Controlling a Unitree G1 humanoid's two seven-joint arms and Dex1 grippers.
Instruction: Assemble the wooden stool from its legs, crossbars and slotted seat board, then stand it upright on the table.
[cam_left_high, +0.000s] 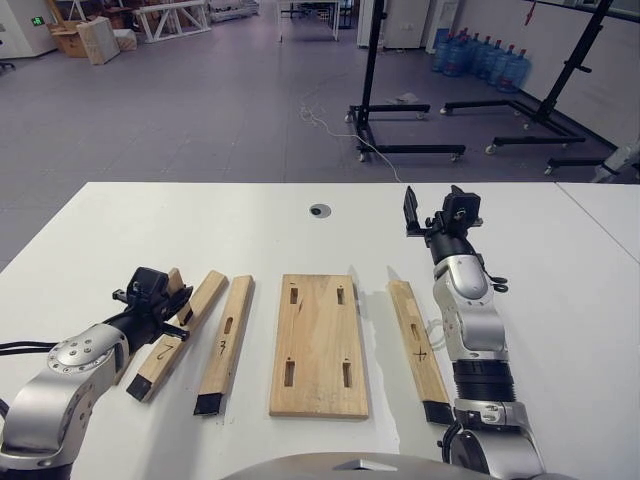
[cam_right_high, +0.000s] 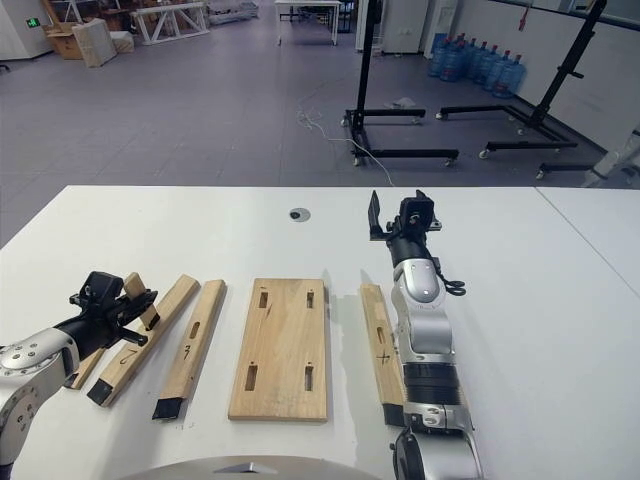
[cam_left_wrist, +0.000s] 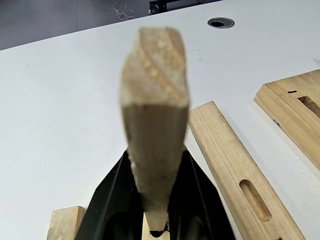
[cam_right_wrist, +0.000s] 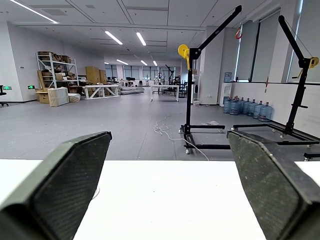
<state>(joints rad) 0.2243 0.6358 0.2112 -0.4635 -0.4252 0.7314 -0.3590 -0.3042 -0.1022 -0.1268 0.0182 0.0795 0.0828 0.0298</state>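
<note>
Left gripper (cam_left_high: 168, 298) clamped on short crossbar (cam_left_wrist: 155, 100), free end tilted up off the table (cam_left_high: 570, 300), probably for slotting into a leg (cam_left_high: 227, 342). Right gripper (cam_left_high: 436, 210) spread wide, empty, raised clear beyond seat board (cam_left_high: 318, 340), which lies flat mid-table.

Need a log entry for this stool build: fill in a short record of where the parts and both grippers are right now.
stage: nothing joined, all pieces separate
left gripper: fingers shut on a short wooden piece, tilted up, at the table's left
right gripper: fingers open, empty, above the far side
seat board: flat, middle, four slots showing
left legs: one leg beside the left gripper, another leg next to it, both flat
third leg: flat between seat board and right arm
</note>
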